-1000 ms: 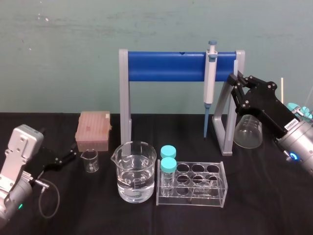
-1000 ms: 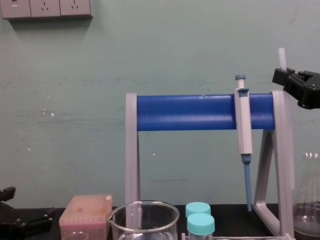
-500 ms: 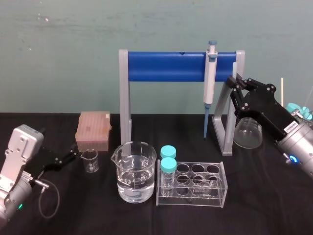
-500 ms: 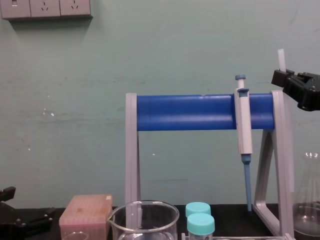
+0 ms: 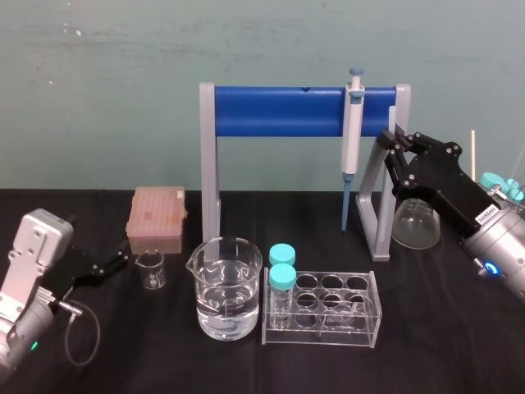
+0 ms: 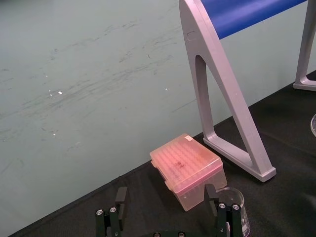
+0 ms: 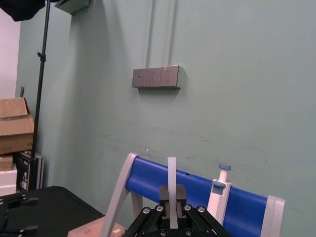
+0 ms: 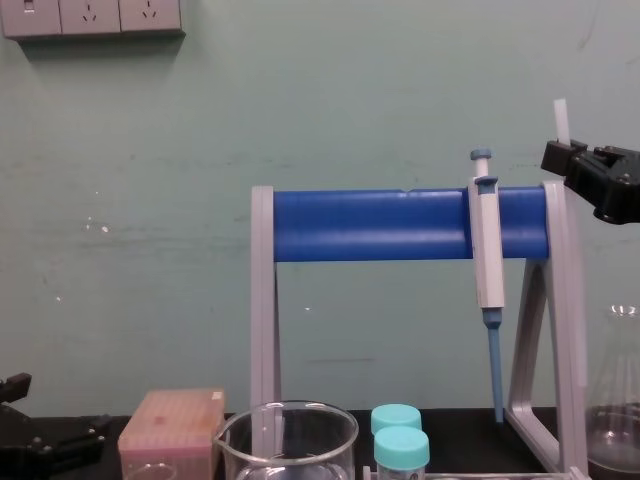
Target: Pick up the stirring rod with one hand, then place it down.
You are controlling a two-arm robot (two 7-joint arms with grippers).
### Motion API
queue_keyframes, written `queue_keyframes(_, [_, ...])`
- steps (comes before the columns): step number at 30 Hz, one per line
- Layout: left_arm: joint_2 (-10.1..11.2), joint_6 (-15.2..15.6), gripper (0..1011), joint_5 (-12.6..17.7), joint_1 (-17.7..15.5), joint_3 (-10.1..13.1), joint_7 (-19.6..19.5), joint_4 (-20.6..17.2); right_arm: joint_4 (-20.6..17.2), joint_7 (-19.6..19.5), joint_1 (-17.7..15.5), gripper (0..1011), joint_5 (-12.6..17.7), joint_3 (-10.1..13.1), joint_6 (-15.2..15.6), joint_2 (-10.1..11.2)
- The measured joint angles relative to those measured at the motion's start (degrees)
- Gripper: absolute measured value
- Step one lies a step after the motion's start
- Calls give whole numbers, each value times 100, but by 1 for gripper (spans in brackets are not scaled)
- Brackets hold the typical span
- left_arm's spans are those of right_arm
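The right end effector (image 8: 573, 160) is up beside the top of the rack's (image 8: 262, 300) right post, above a flask (image 5: 415, 222). It pinches the rod (image 8: 562, 116), which stands upright between its fingers. The rod's top pokes out above the fingers, higher than the rack's blue bar, and it is well off the table (image 5: 426, 328). The right wrist view shows the same grip, with the rod (image 7: 171, 173) rising straight from the black fingertips. A pipette (image 8: 486, 250) hangs on the bar just beside them, not touched. The left end effector (image 6: 165, 200) sits low at the table's left with its fingers spread (nothing between them), near a pink box (image 6: 187, 165) and a small beaker (image 5: 150, 269).
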Motion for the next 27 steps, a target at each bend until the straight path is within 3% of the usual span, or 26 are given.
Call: queue_keyframes(27, [0,0,1000,0,0,0,0,0,28,-8,30,70,-13,-22,35,-2])
